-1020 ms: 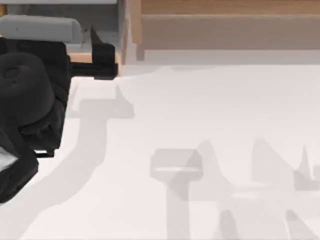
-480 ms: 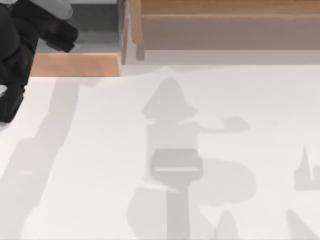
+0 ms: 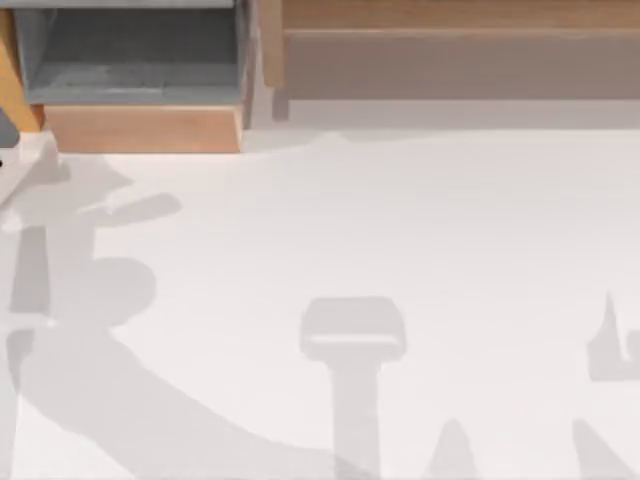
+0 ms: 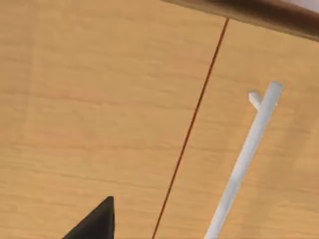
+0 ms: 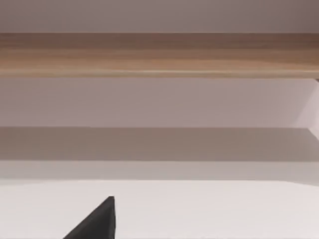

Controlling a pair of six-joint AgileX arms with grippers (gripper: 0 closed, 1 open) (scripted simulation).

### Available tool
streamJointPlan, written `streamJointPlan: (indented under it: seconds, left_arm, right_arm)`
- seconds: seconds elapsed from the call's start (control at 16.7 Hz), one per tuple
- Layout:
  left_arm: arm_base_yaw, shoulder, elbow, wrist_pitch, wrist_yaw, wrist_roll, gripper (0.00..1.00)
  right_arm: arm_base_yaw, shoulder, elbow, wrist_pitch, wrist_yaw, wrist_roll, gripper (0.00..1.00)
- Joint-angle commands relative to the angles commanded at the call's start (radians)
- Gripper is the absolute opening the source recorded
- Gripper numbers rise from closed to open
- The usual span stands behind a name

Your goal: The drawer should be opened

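Observation:
The drawer stands pulled out at the table's back left, its grey floor and walls in plain sight from above. Its light-tan front board faces the table. In the left wrist view, a black tip of my left gripper hangs close before light wooden panels split by a thin dark seam, and a white bar handle runs across the farther panel. A black tip of my right gripper points over the white table towards the back.
A long brown wooden slab spans the back right, seen edge-on by the right wrist camera. An orange wooden piece borders the drawer's left side. Arm shadows lie across the white table.
My left arm, which was at the drawer's front a second ago, has pulled away to the left and out of the top view. The drawer's inside is now uncovered.

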Motion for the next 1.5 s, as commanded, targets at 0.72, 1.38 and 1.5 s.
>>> streamJointPlan:
  seconds: [0.72,1.38,1.5]
  left_arm:
    - [0.160,0.138,0.142,0.122,0.212,0.223,1.00]
    - [0.138,0.193,0.256,0.065,0.191,0.223,0.92]
    - [0.138,0.193,0.256,0.065,0.191,0.223,0.77]
  right_arm:
    - [0.000,0.000,0.000,0.000,0.000,0.000,1.00]
    - [0.000,0.000,0.000,0.000,0.000,0.000,1.00]
    - [0.000,0.000,0.000,0.000,0.000,0.000,1.00]
